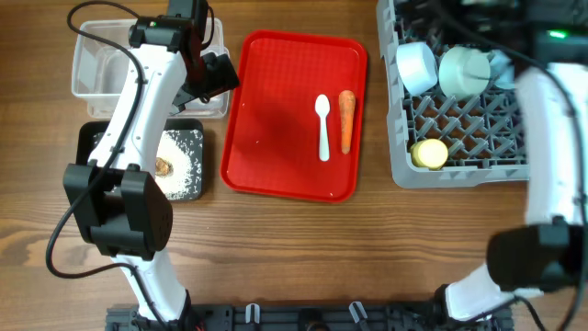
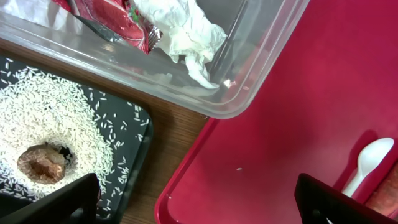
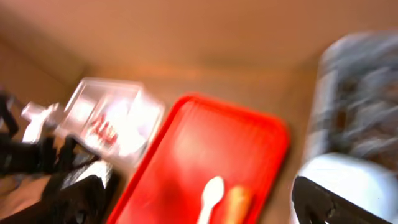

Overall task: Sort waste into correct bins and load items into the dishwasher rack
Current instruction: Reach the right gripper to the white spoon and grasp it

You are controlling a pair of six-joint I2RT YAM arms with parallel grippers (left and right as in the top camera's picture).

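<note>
Most dishes [image 1: 418, 66] stand in the grey rack [image 1: 459, 138], so the red tray [image 1: 276, 119] holds only a carrot [image 1: 346, 119] and spoon [image 1: 322, 124]. The napkin [image 2: 180, 31] lies in the clear tub [image 1: 92, 69] and rice [image 2: 56, 118] in the black tray [image 1: 92, 138], paper kept from food. The left gripper [image 2: 196, 198] and right gripper [image 3: 199, 199] both hang released, empty.

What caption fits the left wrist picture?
Napkin and red wrapper in clear tub, rice and brown lump on black tray.

Red tray [image 1: 276, 119], white spoon [image 1: 322, 129], orange carrot [image 1: 345, 119], grey grid rack [image 1: 478, 138], yellow cup [image 1: 429, 154].
</note>
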